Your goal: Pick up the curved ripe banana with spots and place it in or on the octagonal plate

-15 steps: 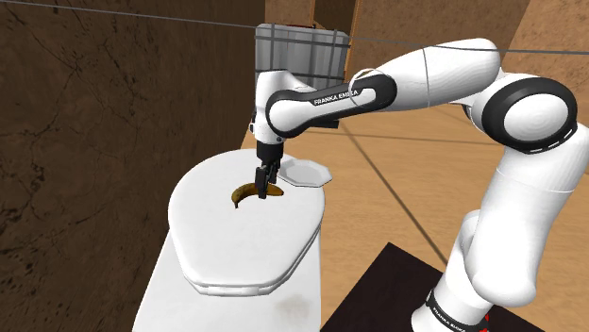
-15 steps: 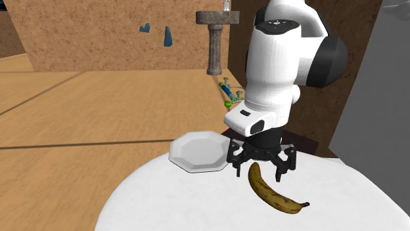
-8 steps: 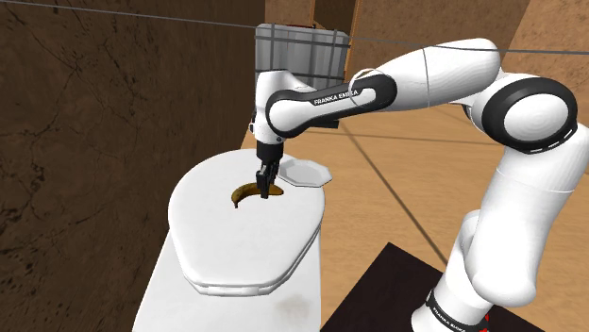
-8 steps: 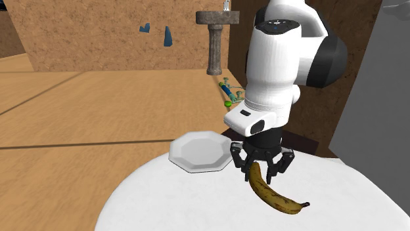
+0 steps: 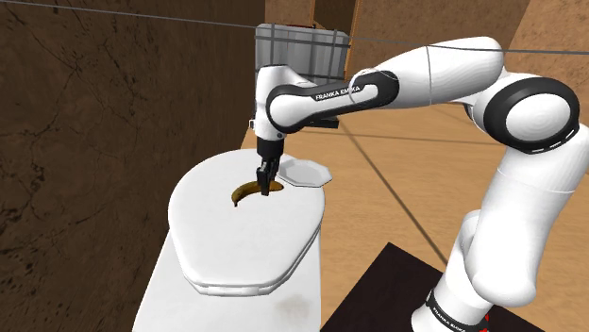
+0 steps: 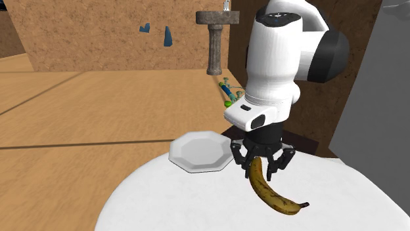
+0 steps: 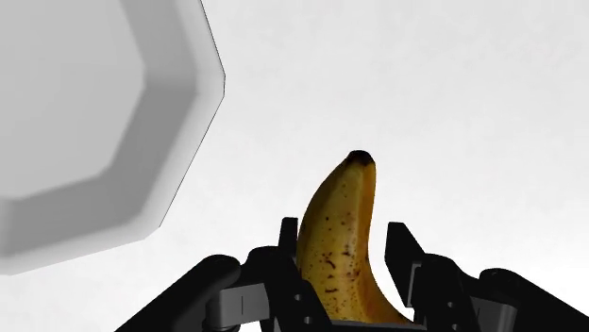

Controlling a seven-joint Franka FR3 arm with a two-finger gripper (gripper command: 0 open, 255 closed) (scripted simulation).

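Observation:
A curved yellow banana (image 6: pixel 271 191) with brown spots lies over the white round table (image 6: pixel 158 203). My black gripper (image 6: pixel 258 169) is shut on one end of it, and its dark stem end reaches toward the second exterior view's lower right. In the wrist view the two fingers (image 7: pixel 286 247) press the sides of the banana (image 7: pixel 340 226), whose tip juts out beyond my gripper (image 7: pixel 344 257). The white octagonal plate (image 6: pixel 197 152) sits bare on the table just beside the hand, also seen as the plate (image 7: pixel 75 123) and the plate (image 5: pixel 304 173). In the shoulder view my gripper (image 5: pixel 263 184) clasps the banana (image 5: pixel 246 192).
The table (image 5: pixel 236 245) stands against a dark brown wall (image 5: pixel 85 141) at the shoulder view's left. A grey crate (image 5: pixel 300 52) sits behind the arm. A stone pedestal (image 6: pixel 215 39) and small green and blue items (image 6: pixel 228 92) are on the wooden floor beyond.
The fingers went from wide apart around the banana to shut on it. The hand has since risen slightly with the gripped end.

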